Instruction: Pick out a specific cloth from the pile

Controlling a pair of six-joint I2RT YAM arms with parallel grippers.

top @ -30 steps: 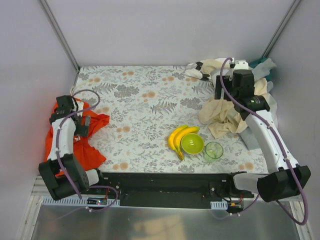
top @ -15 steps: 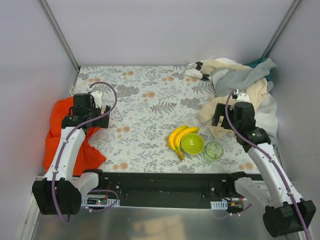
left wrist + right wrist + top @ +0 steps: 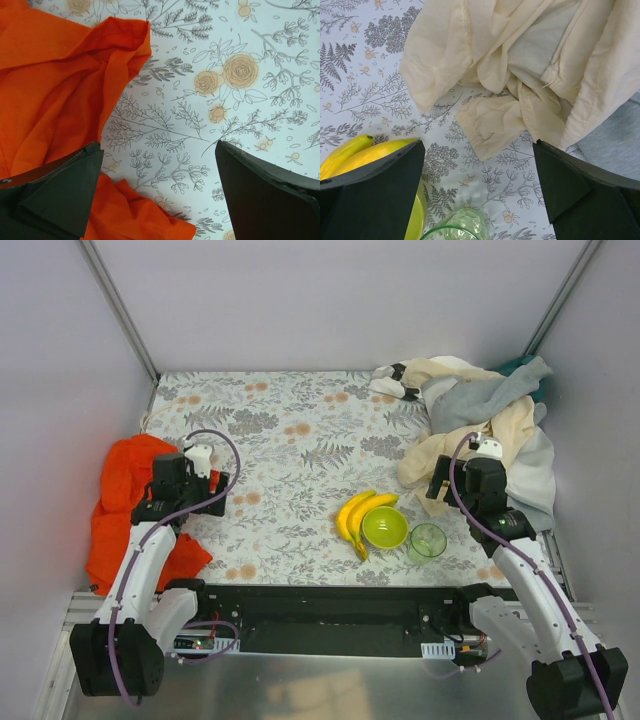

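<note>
Top: the cloth (image 3: 118, 502) lies crumpled at the table (image 3: 300, 440) left edge, hard by the side wall (image 3: 60, 440) and well apart from the pile (image 3: 485, 425) in the far right corner. We have open room mid-table; bananas (image 3: 352, 515) and green bowl (image 3: 384, 527) sit nearer the right arm.

Left wrist: left gripper (image 3: 157, 150) is spread wide and empty, just beside the orange hem. We judge the fabric light and limp; pinch a raised fold, not the flat hem.

Right wrist: right gripper (image 3: 477, 147) is wide and empty, over the cream-yellow garment (image 3: 490, 65).
</note>
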